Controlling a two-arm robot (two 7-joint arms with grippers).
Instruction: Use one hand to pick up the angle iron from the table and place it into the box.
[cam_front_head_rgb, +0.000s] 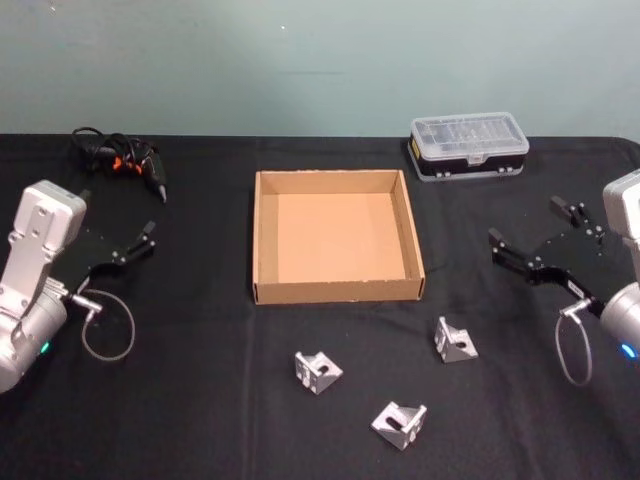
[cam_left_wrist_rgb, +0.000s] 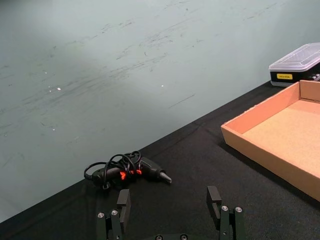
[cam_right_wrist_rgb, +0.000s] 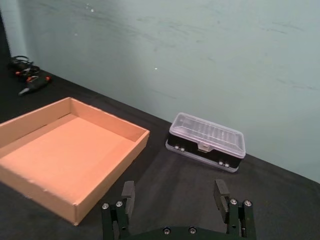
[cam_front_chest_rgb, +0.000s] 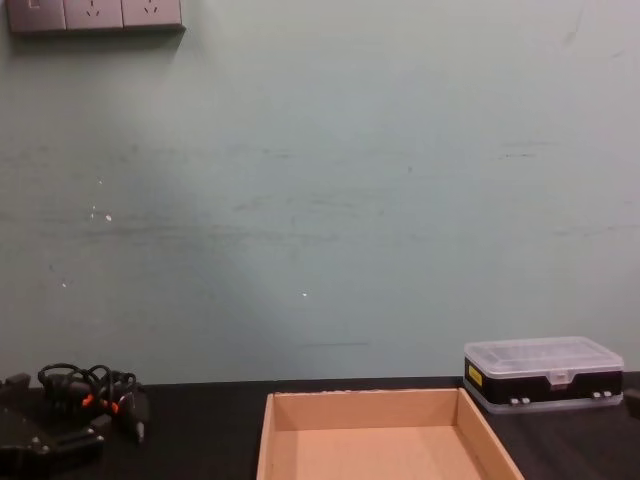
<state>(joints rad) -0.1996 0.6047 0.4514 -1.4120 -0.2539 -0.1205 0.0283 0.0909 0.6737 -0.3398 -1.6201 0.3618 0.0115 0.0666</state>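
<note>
Nothing of the job is done yet. The box (cam_front_head_rgb: 335, 290) is empty, so you have the whole pick, carry and drop ahead of you. 3 angle irons lie on the black surface (cam_front_head_rgb: 200, 420), on the robot's side of the box: the left angle iron (cam_front_head_rgb: 318, 371), the right angle iron (cam_front_head_rgb: 455, 340), which is just off the box's front right corner, and the near angle iron (cam_front_head_rgb: 400, 424), closest to the robot.

The left hand (cam_front_head_rgb: 118, 212) hovers at the surface's left edge, fingers spread and holding nothing. The right hand (cam_front_head_rgb: 525, 220) hovers at the right edge, also released and empty. Both point towards the far wall, level with the box rather than with the parts.

The right angle iron is the closest piece to either hand. It sits inward of the right hand and nearer the robot, with bare surface between them. You would likely do best to draw that hand back and inward over it. The left angle iron is well apart from the left hand.
</note>
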